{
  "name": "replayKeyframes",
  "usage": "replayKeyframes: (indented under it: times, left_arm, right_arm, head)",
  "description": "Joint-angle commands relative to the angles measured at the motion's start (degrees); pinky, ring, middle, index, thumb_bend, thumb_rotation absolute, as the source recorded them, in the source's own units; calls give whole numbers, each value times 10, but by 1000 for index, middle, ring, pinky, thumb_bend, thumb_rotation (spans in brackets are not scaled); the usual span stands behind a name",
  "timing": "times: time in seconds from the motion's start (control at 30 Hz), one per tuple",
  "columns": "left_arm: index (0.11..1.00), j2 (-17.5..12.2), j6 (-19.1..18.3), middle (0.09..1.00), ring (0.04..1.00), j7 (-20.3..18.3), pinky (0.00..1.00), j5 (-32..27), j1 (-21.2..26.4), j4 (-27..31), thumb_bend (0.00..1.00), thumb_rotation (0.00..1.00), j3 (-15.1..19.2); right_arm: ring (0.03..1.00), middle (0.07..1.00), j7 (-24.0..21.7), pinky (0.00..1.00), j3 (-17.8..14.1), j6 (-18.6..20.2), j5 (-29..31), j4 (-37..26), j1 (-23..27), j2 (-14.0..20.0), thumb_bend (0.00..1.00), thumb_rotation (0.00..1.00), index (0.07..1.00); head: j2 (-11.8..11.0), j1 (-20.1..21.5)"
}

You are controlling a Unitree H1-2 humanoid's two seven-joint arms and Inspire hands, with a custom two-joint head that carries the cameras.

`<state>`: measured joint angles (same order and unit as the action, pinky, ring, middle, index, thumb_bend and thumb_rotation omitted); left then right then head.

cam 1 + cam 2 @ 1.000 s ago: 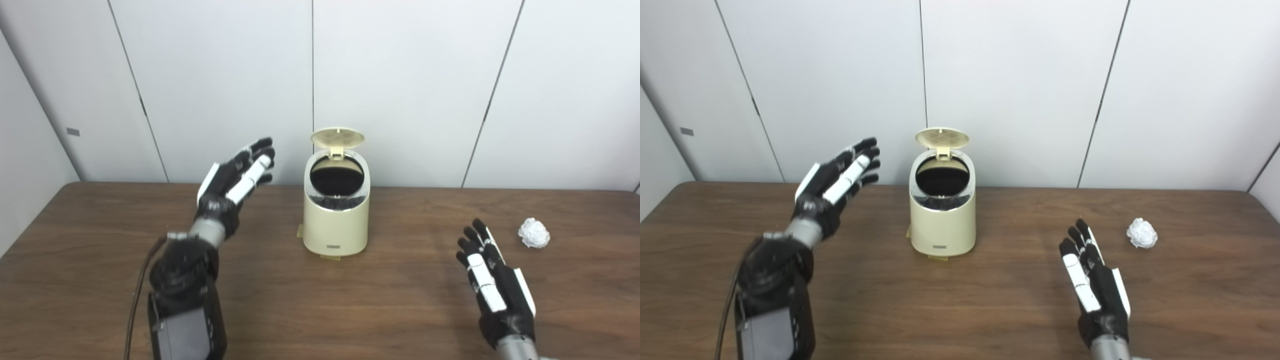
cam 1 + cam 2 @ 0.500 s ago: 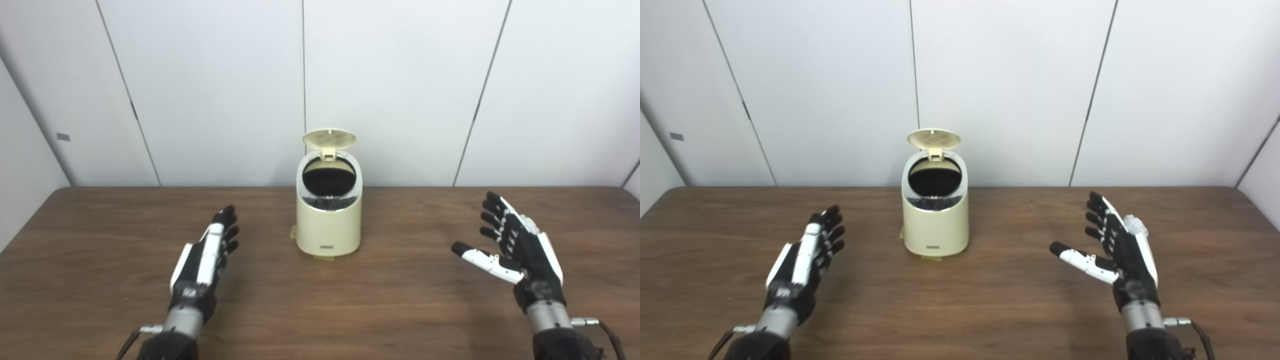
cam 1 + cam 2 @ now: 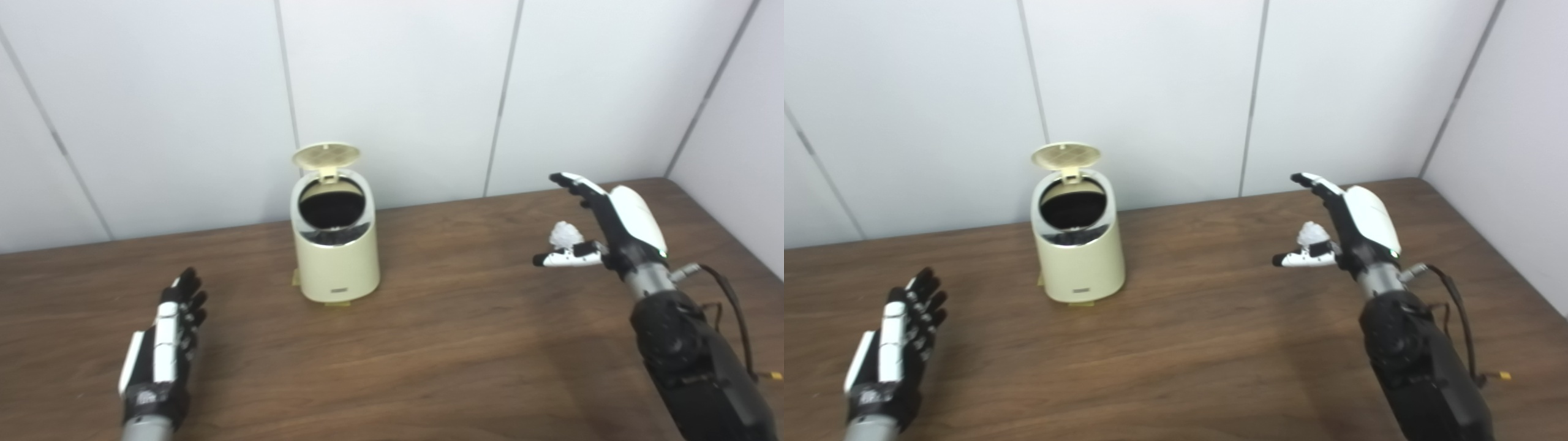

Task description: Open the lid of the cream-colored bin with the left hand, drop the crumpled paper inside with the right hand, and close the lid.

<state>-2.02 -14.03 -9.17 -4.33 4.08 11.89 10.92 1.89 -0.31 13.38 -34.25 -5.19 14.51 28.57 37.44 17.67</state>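
The cream-colored bin [image 3: 335, 260] stands at the back middle of the brown table, its round lid [image 3: 326, 155] tipped up and the dark inside showing. The crumpled white paper [image 3: 565, 234] lies on the table at the right. My right hand [image 3: 603, 223] hovers open over it, palm toward the paper, fingers arched above and thumb below. Whether the hand touches the paper cannot be told. My left hand [image 3: 162, 355] hovers open and upright near the table's front left, far from the bin.
White wall panels [image 3: 398, 92] run close behind the bin, and a side wall meets them at the right. The table's far right corner [image 3: 667, 180] lies just beyond my right hand.
The camera has swung to the right. My right hand has reached forward over the paper. My left hand has dropped from beside the bin to the table's front left.
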Motion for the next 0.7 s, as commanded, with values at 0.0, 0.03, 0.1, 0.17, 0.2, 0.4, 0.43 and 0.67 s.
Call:
replayKeyframes:
  times: [0.0,0.03,0.1,0.17,0.2,0.4,0.43,0.67]
  left_arm:
    - [1000,-7,22,995,987,2,1000,-16,12,5,551,976,-5]
    - [1000,-10,19,998,993,1,1000,-21,12,5,560,972,-6]
    - [1000,-17,14,1000,997,-1,1000,-28,11,9,560,971,-7]
    - [1000,-24,5,1000,1000,0,1000,-29,11,18,547,972,-12]
    - [1000,-27,2,1000,1000,0,1000,-32,11,21,541,976,-13]
    - [1000,-41,-7,1000,1000,3,1000,-46,12,32,514,973,-16]
    - [1000,-42,-9,1000,1000,5,1000,-48,11,34,509,971,-16]
    - [1000,-56,-28,1000,1000,5,1000,-54,7,55,528,976,-20]
  right_arm:
    - [823,832,-8,701,2,15,-34,-9,35,27,926,106,802]
    - [830,835,-19,696,5,28,-47,-10,38,35,925,110,804]
    - [848,837,-36,710,12,44,-71,-9,44,49,924,116,805]
    - [852,834,-52,725,14,57,-84,-3,51,61,931,118,798]
    - [854,833,-65,727,17,72,-94,-1,57,66,933,118,797]
    - [825,828,-107,662,37,107,-128,39,87,87,941,117,789]
    - [814,820,-108,652,40,106,-128,51,92,89,948,112,780]
    - [834,822,-122,729,65,101,-124,133,138,97,923,116,782]
  head:
    - [1,8]
    - [2,11]
    - [3,19]
    - [4,23]
    - [5,25]
    - [8,30]
    - [8,30]
    - [11,36]
